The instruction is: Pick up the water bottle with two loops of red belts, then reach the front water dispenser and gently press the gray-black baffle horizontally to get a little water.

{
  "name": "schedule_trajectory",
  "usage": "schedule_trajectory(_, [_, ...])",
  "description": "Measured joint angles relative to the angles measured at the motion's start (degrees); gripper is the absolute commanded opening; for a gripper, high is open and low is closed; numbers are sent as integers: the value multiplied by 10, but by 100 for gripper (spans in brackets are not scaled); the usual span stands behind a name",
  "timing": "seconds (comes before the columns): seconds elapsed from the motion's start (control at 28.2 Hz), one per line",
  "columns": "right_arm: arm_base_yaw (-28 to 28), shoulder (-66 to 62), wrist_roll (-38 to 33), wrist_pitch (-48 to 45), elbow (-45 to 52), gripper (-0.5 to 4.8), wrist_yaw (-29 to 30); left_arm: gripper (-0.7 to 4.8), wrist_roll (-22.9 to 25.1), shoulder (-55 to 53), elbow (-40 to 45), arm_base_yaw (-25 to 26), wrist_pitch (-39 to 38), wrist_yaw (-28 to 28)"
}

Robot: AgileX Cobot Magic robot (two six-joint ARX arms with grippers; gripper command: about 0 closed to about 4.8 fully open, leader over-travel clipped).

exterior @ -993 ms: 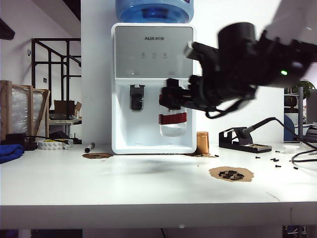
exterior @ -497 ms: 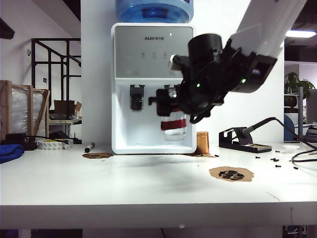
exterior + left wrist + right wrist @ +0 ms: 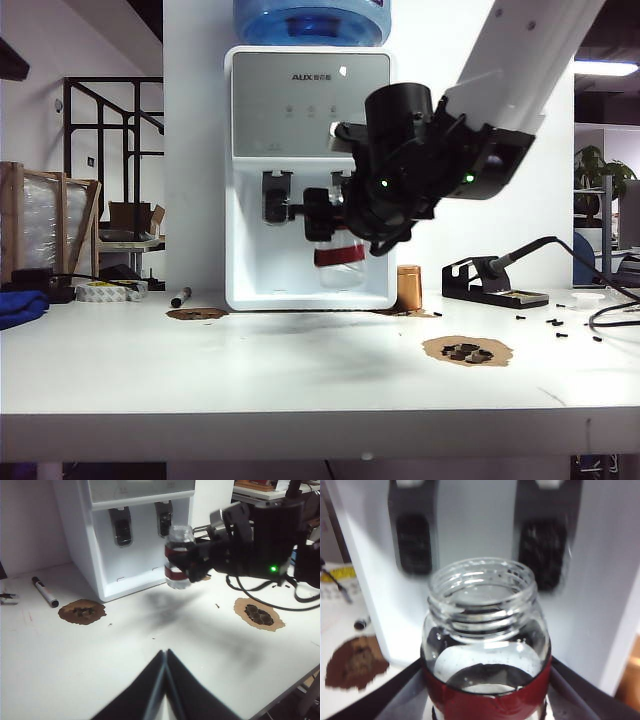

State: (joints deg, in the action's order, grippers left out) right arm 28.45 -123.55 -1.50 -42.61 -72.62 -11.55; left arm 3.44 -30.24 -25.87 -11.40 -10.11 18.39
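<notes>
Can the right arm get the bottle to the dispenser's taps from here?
Probably yes. The right claw holds the bottle upright in the air just before the two dark taps of the dispenser, with nothing between. The left claw stays back, shut.

White boxy right arm [image 3: 520, 50], black wrist w/ round camera housing, green LEDs, black cables, dark tapered jaws.

We've got a black marker [image 3: 181, 296] far left, copper cylinder [image 3: 408, 287] and soldering stand [image 3: 493, 280] far right.
</notes>
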Motion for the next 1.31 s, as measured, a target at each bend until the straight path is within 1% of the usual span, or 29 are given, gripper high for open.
schedule_trajectory(0.21, [0, -34, 15, 28, -57, -5, -12, -4, 0, 0, 0, 0, 0, 0])
schedule_trajectory(0.5, [-2, -37, 28, 30, -64, -5, -36, -4, 0, 0, 0, 0, 0, 0])
schedule_trajectory(0.74, [-18, -57, 32, 22, -78, -5, -37, -4, 0, 0, 0, 0, 0, -1])
schedule_trajectory(0.96, [-18, -70, 35, 23, -101, -5, -35, -4, 0, 5, 0, 0, 0, -2])
schedule_trajectory(1.14, [-18, -93, 51, 31, -139, -5, -35, -4, 0, 16, 0, 0, -1, -2])
schedule_trajectory(1.31, [-21, -93, 60, 32, -139, -5, -39, -4, 0, 18, -2, 0, -31, 8])
